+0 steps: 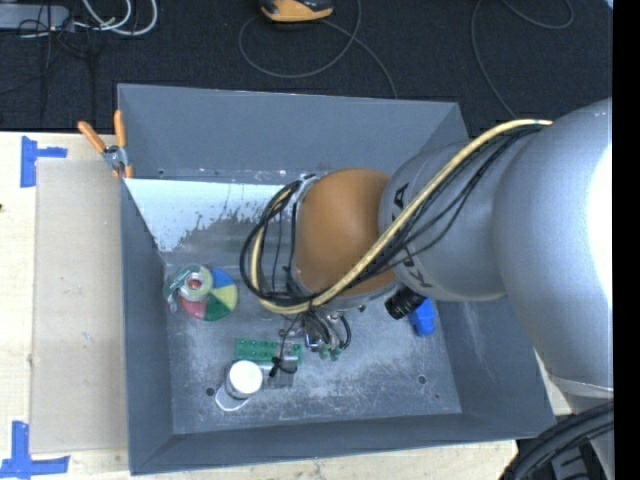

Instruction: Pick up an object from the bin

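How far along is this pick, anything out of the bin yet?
Nothing is out yet: the multicoloured ball, blue piece, green flat piece and white round cap all lie on the bin floor. Under way: the hand is low beside the green piece and cap; a grip cannot be confirmed. Left: the grasp and the lift out.

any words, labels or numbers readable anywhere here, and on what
No text can be read.
Dark marks on the arm: partly covered, unreadable.
green board, white cap, coloured ball, blue piece: no legible print.
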Available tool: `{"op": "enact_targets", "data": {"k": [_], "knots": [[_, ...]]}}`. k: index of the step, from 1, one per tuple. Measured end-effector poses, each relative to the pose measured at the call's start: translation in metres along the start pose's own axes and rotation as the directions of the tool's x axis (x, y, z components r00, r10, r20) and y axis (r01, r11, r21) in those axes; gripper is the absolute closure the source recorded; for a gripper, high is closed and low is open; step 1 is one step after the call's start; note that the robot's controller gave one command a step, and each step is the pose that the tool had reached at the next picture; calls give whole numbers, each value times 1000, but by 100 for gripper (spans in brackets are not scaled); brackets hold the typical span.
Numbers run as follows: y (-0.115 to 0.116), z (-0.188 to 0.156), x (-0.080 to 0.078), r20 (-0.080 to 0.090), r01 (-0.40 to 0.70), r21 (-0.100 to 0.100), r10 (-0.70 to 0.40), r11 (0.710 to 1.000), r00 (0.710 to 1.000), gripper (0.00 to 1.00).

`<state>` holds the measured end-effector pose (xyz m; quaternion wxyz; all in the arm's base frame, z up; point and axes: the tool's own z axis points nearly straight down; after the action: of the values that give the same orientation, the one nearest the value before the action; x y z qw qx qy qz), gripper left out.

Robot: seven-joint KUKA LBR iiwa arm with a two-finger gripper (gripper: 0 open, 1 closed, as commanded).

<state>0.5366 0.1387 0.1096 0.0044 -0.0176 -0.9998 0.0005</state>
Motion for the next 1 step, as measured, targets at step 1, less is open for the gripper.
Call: {"op": "enact_targets", "data": {"k": [1], "knots": [[-6,-12,16,1,-61,-1,61,998,998,0]]}}
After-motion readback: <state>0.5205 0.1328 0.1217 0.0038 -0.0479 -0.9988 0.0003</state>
